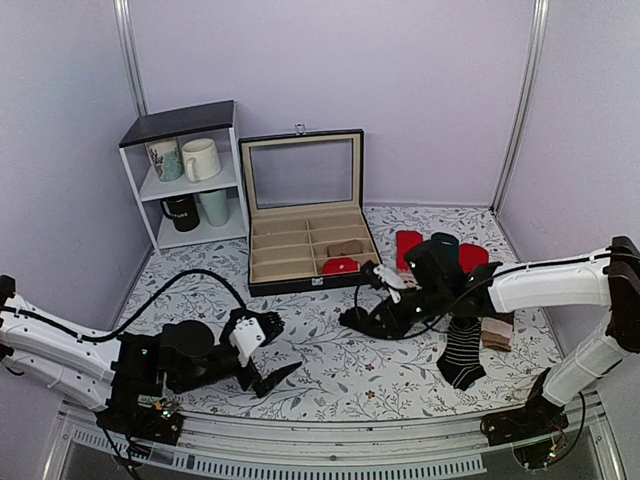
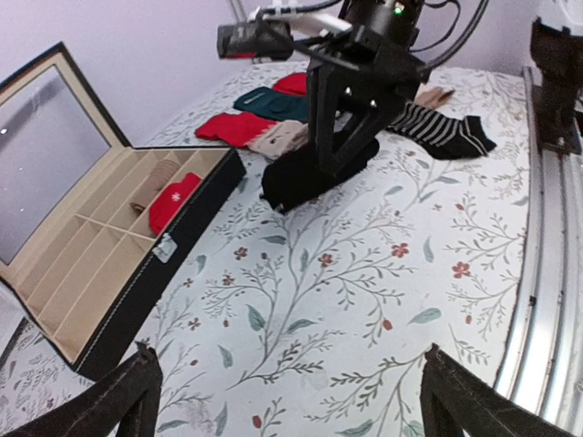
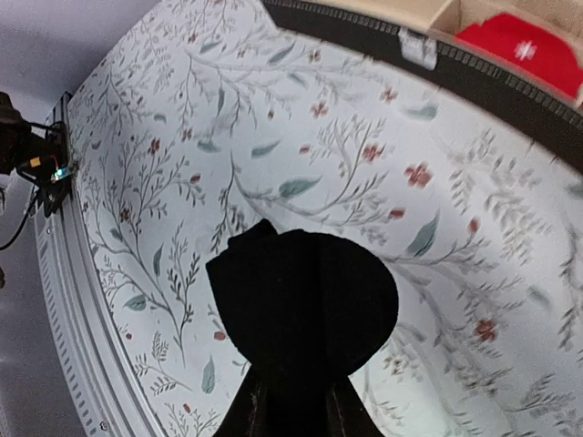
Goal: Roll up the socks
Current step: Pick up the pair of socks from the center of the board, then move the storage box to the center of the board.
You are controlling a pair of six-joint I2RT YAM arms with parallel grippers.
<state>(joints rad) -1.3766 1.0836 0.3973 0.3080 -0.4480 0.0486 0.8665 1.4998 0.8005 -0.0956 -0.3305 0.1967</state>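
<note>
A white tablecloth (image 1: 330, 385) printed with leafy sprigs covers the table. Above it the black socks (image 3: 301, 309) form a rounded bundle, pinched at the tips of the right gripper (image 3: 293, 410), whose fingers are closed narrowly on the fabric. Just beyond that gripper lies an open compartment box (image 1: 300, 250) with a red roll (image 1: 340, 266) inside, and beside its wrist lies a striped sock (image 1: 463, 350). The left gripper (image 1: 266, 352) is well apart from the bundle, jaws spread wide and holding nothing.

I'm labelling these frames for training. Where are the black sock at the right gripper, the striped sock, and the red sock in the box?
black sock (image 3: 301, 305): right wrist view, middle of the bundle.
striped sock (image 1: 463, 352): top external view, its striped middle.
red sock (image 2: 173, 202): left wrist view, its middle.
</note>
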